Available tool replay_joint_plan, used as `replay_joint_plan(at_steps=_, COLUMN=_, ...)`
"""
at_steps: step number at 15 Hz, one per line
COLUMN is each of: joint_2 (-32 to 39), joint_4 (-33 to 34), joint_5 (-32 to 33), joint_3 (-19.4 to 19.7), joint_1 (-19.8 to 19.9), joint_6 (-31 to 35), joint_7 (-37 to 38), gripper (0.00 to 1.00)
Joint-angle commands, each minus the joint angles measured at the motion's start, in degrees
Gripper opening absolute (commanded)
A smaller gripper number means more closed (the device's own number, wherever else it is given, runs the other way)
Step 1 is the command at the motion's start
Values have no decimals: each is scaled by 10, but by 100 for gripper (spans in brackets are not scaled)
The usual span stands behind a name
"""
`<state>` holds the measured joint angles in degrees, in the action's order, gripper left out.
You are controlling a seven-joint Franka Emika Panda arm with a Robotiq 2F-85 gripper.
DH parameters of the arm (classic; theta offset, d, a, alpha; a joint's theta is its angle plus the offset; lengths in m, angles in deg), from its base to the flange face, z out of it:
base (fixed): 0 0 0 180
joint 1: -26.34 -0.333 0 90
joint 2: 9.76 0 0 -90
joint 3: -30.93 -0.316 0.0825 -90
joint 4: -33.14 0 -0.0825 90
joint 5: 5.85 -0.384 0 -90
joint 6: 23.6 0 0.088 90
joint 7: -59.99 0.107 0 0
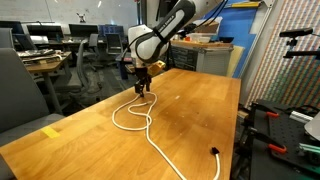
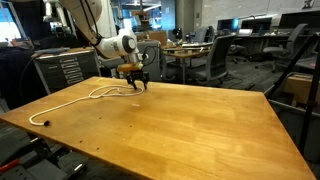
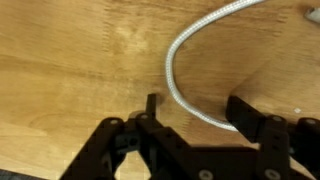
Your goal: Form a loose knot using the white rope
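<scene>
Wooden table [image 1: 195, 100] first: a broad, bare top with plenty of room to lay out slack. The Panda arm [image 1: 168, 28] reaches down over its far side. The white rope [image 3: 170, 72] lies flat on the wood, looped loosely below the tool in both exterior views, with one long tail trailing toward a table edge [image 2: 70, 106]. The gripper [image 3: 195, 110] hangs low over the wood with its jaws apart. In the wrist view the cord passes between the fingers, nearer one of them, and nothing is clamped.

I judge the rope light, limp and a bit slick (it will sag and drag, not push). I'd pinch it a little in from the dark tip [image 1: 215, 151], leaving a short free end to thread through a loop.
</scene>
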<state>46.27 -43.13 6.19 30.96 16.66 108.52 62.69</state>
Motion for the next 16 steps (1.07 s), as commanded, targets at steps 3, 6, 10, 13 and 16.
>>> replay_joint_plan(at_steps=3, joint_2=9, joint_4=19, joint_5=-13, joint_3=5, joint_1=-2, joint_6=5, joint_7=20, gripper=26)
replay_joint_plan(at_steps=6, joint_2=6, joint_4=14, joint_5=-12, joint_3=7, joint_1=-3, joint_6=4, joint_7=25, gripper=7)
replay_joint_plan(at_steps=10, joint_2=-31, joint_4=-7, joint_5=4, joint_3=6, joint_1=-7, joint_6=-15, joint_7=-7, gripper=5)
replay_joint_plan(at_steps=13, joint_2=-96, joint_4=-44, joint_5=2, joint_3=-14, joint_1=-5, joint_6=-17, joint_7=-46, gripper=6)
replay_joint_plan(at_steps=16, joint_2=-152, joint_4=-59, joint_5=-29, joint_3=-70, joint_1=5, joint_6=-52, joint_7=-117, gripper=5)
